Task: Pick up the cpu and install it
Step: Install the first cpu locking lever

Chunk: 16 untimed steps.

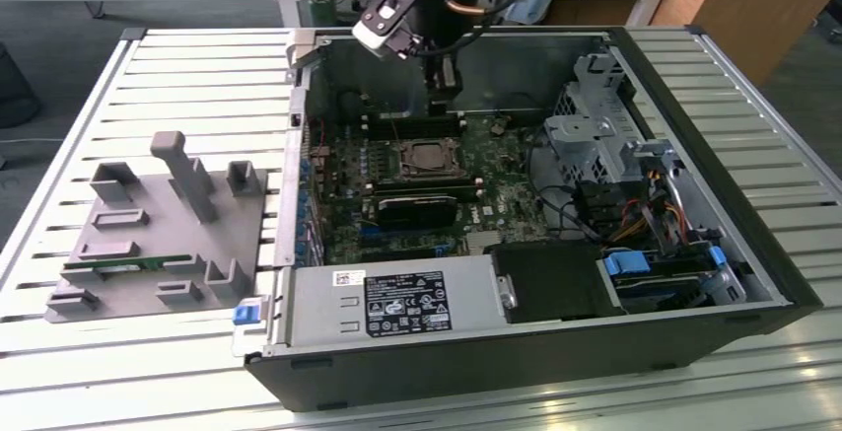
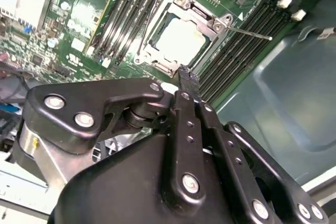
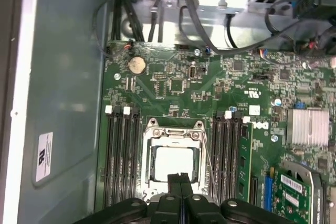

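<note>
The cpu lies flat in its metal-framed socket in the middle of the green motherboard, inside the open computer case. In both wrist views its pale square top sits within the socket frame, and a thin lever rod sticks out beside it. My gripper hangs above the board just behind the socket, its black fingers pressed together with nothing between them. The tips hover over the socket's edge, apart from the chip.
Black memory slots flank the socket on both sides. A power supply fills the case's near side and a drive cage stands on the exterior view's right. A grey holder block with a green memory stick rests on the slatted table.
</note>
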### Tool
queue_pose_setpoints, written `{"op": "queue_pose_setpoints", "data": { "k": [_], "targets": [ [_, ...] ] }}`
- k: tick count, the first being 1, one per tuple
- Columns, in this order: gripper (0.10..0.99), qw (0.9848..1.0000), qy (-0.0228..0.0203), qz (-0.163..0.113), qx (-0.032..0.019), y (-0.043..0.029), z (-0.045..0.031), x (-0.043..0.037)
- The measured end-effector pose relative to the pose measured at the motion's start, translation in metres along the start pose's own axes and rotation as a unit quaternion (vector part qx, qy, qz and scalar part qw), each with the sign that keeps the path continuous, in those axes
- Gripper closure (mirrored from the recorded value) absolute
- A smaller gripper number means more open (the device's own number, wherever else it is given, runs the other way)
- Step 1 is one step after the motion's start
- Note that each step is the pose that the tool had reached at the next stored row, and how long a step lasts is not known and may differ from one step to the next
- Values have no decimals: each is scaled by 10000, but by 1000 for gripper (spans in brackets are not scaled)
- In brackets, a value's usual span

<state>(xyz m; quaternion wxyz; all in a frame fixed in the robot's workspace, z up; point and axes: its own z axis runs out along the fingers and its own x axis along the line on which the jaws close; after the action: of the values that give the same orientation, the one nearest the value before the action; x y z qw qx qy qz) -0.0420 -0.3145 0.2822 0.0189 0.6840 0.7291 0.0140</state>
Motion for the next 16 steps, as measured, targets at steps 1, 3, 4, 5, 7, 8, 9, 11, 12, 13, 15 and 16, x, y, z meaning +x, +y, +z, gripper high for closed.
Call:
{"op": "queue_pose_setpoints", "data": {
  "k": [1, 3, 4, 5, 7, 8, 9, 11, 12, 13, 15, 16],
  "targets": [
    [980, 10000, 5, -90, -1, 0, 0, 0],
    [980, 9996, 13, -270, -2, 0, 0, 0],
    [980, 9993, 17, -368, -3, 0, 0, 0],
    [980, 9990, 21, -457, -4, 0, 1, 0],
    [980, 9980, 30, -637, -6, 0, 2, 0],
    [980, 9974, 34, -722, -6, 0, 3, 0],
    [980, 9969, 36, -787, -7, 0, 4, 0],
    [980, 9963, 40, -861, -7, -1, 6, 0],
    [980, 9960, 41, -887, -7, -1, 9, 0],
    [980, 9958, 42, -912, -6, -1, 10, 0],
    [980, 9954, 46, -962, 0, -2, 20, 1],
    [980, 9950, 47, -993, 3, -3, 23, 0]
  ]
}}
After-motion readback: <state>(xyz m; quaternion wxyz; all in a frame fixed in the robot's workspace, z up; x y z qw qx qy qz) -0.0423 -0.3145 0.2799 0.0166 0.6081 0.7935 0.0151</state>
